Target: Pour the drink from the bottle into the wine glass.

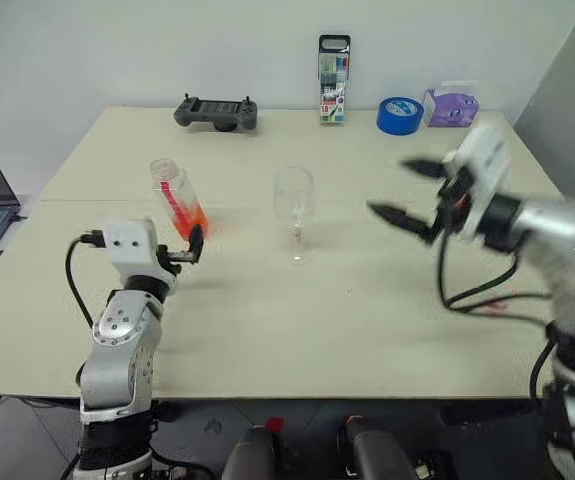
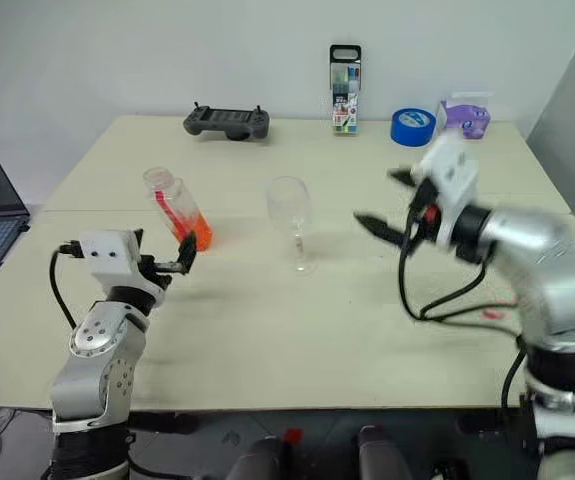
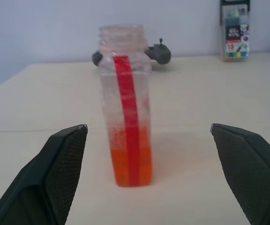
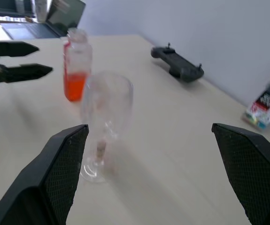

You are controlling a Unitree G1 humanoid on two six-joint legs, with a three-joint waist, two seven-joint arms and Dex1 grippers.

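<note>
on the table [image 1: 267,330] we've got the uncapped bottle [image 1: 179,200] just ahead of our left gripper [image 3: 149,136]'s spread fingers, ungrasped; wine glass [image 1: 294,205] just beside it, right gripper [image 1: 407,190] spread too. off-centre squeeze could tip it, spilling the drink [image 3: 131,166]

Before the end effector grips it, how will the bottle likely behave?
The bottle has no cap, so tilting may spill it. The drink fills only its base, so it is probably light. Its thin clear plastic walls may flex.

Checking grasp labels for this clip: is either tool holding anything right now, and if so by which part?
Nothing is held. The left tool stands open just short of the bottle, not touching it. The right tool is open in the air, apart from the wine glass.
</note>
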